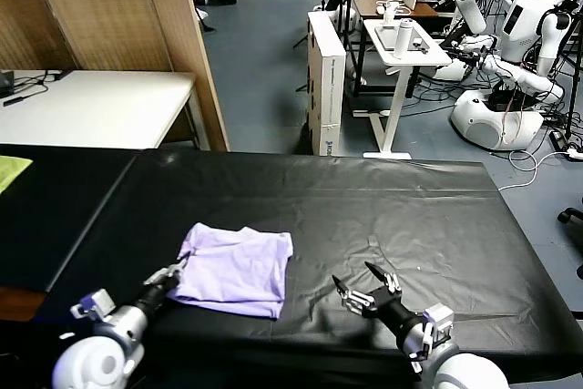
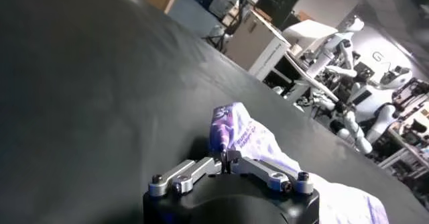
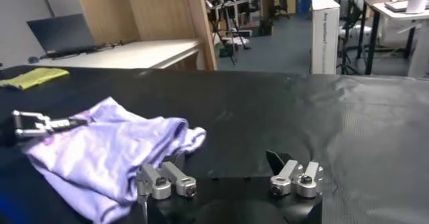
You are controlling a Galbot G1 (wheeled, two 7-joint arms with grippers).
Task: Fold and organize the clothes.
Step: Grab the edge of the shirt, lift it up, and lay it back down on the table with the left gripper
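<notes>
The lavender T-shirt lies folded in a rough square on the black table, near its front edge. My left gripper is at the shirt's left edge. In the left wrist view its fingertips are pinched together on a raised fold of the shirt, where purple print shows. My right gripper is open and empty, low over the table to the right of the shirt. In the right wrist view it is apart from the shirt, and the left gripper shows at the far edge.
A yellow-green cloth lies on the table's far left, also in the right wrist view. A white table and wooden panels stand behind. Other robots and a white stand are at the back right.
</notes>
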